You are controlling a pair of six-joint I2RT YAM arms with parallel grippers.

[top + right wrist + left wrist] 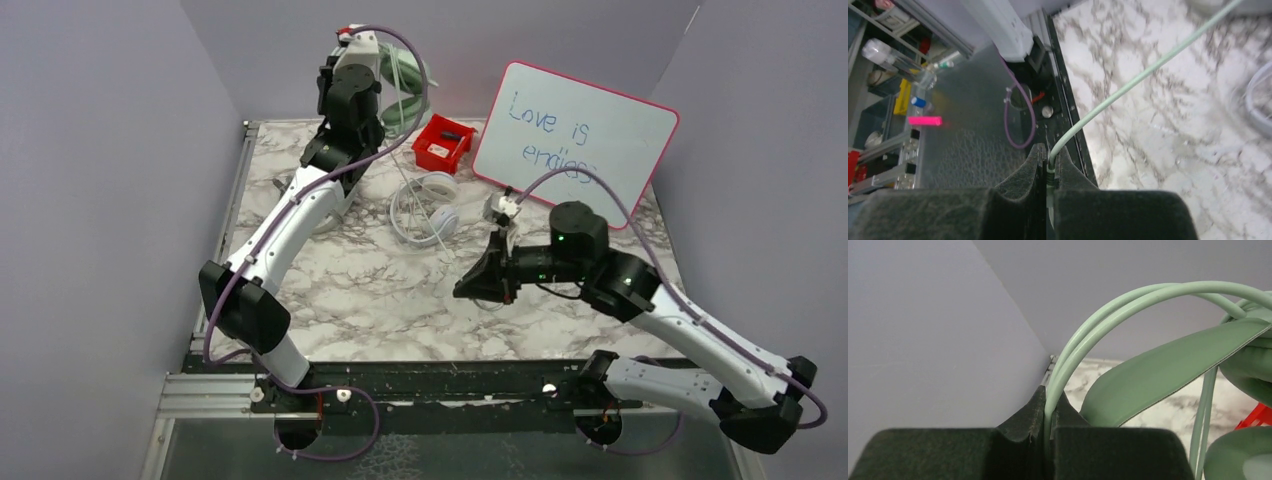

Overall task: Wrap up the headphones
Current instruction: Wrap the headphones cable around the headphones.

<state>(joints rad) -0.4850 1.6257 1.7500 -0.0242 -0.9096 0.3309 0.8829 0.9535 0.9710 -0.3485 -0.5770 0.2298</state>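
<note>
Mint green headphones (405,100) hang raised above the table's back edge. My left gripper (385,65) is shut on their thin double wire (1083,335); the flat headband (1168,370) and an ear cup (1243,455) show beside the jaws in the left wrist view (1049,407). Their long mint cable (1148,70) runs across the marble down to my right gripper (1050,167), which is shut on the cable's plug end high over the middle of the table (468,287). A white pair of headphones (425,205) lies on the table with its cable looped around it.
A red bin (443,143) sits at the back, next to a leaning whiteboard (575,140) at the back right. Grey walls close in the left, back and right sides. The table's black front rail (1068,125) lies along the near edge.
</note>
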